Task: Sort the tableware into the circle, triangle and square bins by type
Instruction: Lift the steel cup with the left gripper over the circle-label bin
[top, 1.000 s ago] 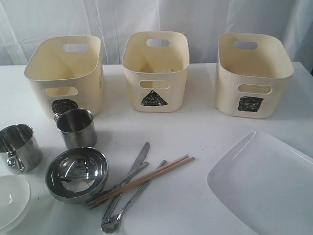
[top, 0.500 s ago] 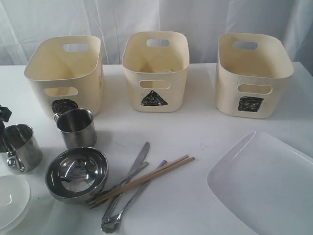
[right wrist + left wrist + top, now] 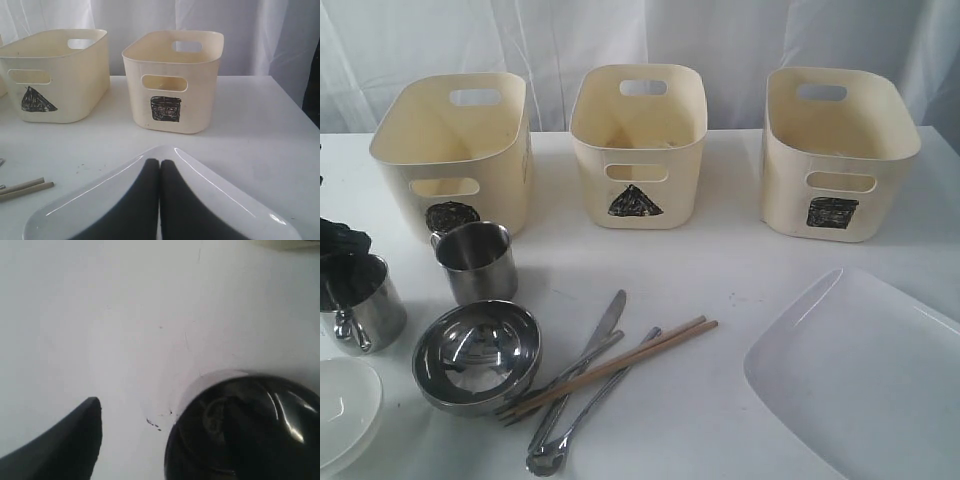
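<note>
Tableware on white table (image 3: 720,250), exterior: left mug (image 3: 370,310) half hidden under dark left gripper (image 3: 342,243); white bowl (image 3: 340,405) and plate (image 3: 860,380) cut off | left wrist: blurry, one finger (image 3: 70,445) beside mug rim, its spread cannot be told | right wrist: right gripper (image 3: 160,162) pressed together over plate, holding nothing, unseen in exterior
</note>
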